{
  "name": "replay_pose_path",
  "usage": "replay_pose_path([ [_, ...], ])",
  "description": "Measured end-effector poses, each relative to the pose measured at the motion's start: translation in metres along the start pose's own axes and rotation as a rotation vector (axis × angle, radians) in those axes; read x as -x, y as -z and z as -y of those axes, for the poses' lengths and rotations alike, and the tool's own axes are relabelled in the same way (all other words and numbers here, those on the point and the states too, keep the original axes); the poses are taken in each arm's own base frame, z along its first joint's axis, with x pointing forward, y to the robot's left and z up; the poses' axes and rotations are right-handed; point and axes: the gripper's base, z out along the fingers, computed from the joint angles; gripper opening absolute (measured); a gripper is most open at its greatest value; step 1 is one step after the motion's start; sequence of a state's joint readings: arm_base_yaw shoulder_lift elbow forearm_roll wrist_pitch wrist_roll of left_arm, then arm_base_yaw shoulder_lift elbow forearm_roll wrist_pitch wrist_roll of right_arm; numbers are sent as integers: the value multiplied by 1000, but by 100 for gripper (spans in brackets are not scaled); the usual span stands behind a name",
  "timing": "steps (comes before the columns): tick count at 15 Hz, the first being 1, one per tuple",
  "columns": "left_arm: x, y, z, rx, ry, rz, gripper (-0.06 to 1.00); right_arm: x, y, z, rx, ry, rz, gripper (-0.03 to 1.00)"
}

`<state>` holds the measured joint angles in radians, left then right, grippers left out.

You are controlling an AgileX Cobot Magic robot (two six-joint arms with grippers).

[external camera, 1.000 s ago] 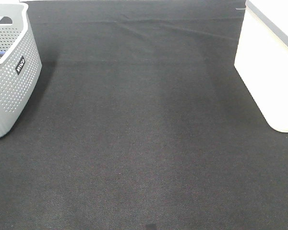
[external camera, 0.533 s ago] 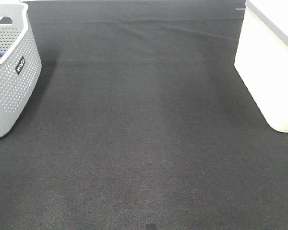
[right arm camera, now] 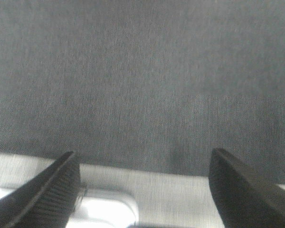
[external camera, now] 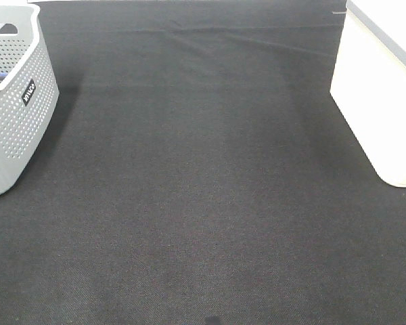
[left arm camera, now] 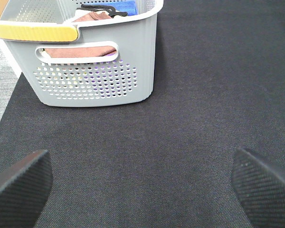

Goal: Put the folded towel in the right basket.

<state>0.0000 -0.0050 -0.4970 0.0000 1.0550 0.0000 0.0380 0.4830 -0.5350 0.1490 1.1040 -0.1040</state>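
**Both arms pulled back, fingers spread, nothing held**

From where I stand, neither arm reaches into the high view. Between the two baskets there is the dark worktop [external camera: 203, 189], covered by a black mat with a few soft creases near its far edge.

The left gripper [left arm camera: 142, 183] hangs low over the mat, looking toward the grey perforated basket [left arm camera: 95, 71], which stands well apart from it. The right gripper [right arm camera: 142, 190] also faces the mat, with a pale edge strip [right arm camera: 171, 194] running just under its tips.

The right basket [external camera: 379, 101], cream-white with a grey rim, stands at the right edge of the high view, partly cut off. The grey basket sits at the far left. Between the two lies a wide stretch of bare mat.

The left fingers [left arm camera: 19, 187] stand far apart and touch nothing. The right fingers [right arm camera: 47, 190] are spread just as wide, with mat, the pale edge strip and a shiny white object showing between them.

Coloured cloths, rust and blue, lie inside the grey basket. I cannot pick out the folded towel in any view.
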Motion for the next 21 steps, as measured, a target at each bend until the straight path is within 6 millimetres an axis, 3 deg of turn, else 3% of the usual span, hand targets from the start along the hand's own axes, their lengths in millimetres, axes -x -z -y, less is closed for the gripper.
replay_pose_path([
  [9,0,0,0,0,0,0,97,-45,42,-5,-41,62,421,71],
  [13,0,0,0,0,0,0,97,-54,48,-4,-71,78,487,71],
  [21,0,0,0,0,0,0,97,-55,47,-2,-89,79,484,71],
])
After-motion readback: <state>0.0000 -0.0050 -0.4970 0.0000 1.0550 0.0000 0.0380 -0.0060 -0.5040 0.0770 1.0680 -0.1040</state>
